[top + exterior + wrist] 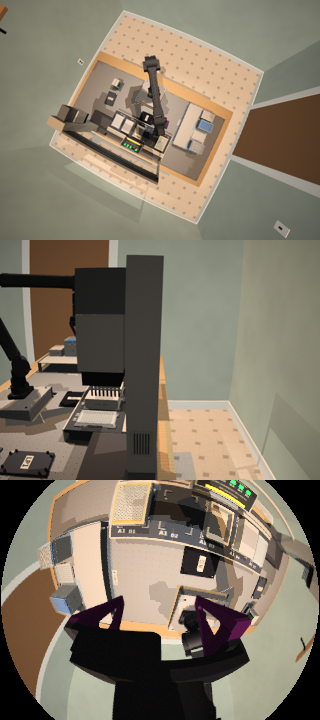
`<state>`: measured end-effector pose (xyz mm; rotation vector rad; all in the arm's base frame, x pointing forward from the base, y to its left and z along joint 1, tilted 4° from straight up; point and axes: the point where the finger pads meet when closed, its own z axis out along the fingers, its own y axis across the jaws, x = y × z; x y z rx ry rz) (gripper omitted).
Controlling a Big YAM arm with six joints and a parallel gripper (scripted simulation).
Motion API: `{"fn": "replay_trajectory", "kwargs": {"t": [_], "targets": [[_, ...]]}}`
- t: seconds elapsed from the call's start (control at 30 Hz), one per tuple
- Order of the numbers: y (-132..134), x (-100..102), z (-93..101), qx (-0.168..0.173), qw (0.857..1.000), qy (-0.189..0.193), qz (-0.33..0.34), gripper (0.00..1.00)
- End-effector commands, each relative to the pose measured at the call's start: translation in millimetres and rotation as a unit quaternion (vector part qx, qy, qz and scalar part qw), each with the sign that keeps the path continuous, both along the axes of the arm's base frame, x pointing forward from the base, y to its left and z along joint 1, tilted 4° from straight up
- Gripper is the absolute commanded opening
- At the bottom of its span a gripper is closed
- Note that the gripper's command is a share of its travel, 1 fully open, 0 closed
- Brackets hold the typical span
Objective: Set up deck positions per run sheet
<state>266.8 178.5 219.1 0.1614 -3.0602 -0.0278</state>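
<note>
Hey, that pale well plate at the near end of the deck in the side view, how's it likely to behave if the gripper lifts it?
The plate looks low, wide and flat, so probably rigid and unlikely to tip. Thin walls suggest it is light. The gripper is open and empty.

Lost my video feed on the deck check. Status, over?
Gripper open, holding nothing, high above the deck. Arm stretched out toward the deck's right end, near the speckled tip rack. Nothing between the fingers or directly under them in the wrist view.

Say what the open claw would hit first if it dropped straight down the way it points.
Probably the grey bench top beside the deck, not any labware; the claw holds nothing, and depth is unclear.
</note>
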Motion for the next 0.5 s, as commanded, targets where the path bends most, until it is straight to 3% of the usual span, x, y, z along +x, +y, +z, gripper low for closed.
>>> {"fn": "replay_trajectory", "kwargs": {"t": [0.0, 0.17, 0.4, 0.47], "targets": [[21, 18, 22.9, 0.016, 0.999, -0.031, -0.026, 1.0], [47, 18, 23.0, 0.016, 0.997, -0.029, -0.069, 1.0], [84, 18, 23.2, 0.018, 0.997, -0.027, -0.069, 1.0], [84, 18, 23.2, 0.018, 0.997, -0.027, -0.069, 1.0]]}}
